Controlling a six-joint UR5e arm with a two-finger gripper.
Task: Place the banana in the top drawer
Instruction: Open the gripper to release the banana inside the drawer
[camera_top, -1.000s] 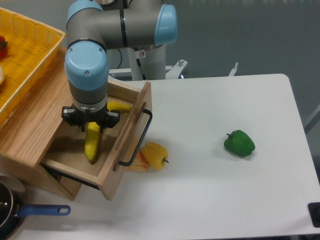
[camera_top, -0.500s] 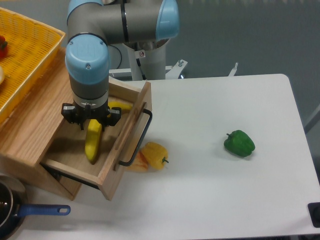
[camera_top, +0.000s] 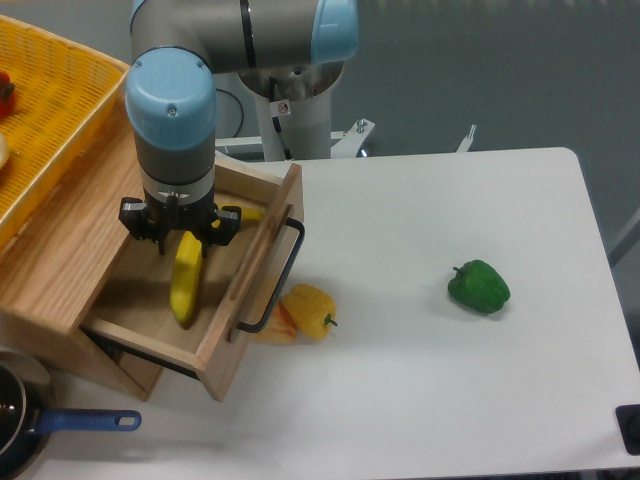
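from the fixed camera, the gripper (camera_top: 181, 233) sits a little higher than half a second ago, while the banana (camera_top: 185, 279) lies where it was, inside the top drawer (camera_top: 228, 318), lengthwise on its floor. the fingers show below the wrist housing, and they are spread, not pinched; the banana's upper end seems to reach up between them. right of the drawer's black handle lies a yellow pepper (camera_top: 310, 310), farther right a green pepper (camera_top: 479, 286). the yellow basket (camera_top: 60, 110), left of the drawer, is cut off by the frame. a small red-marked label on the arm's base is unreadable.
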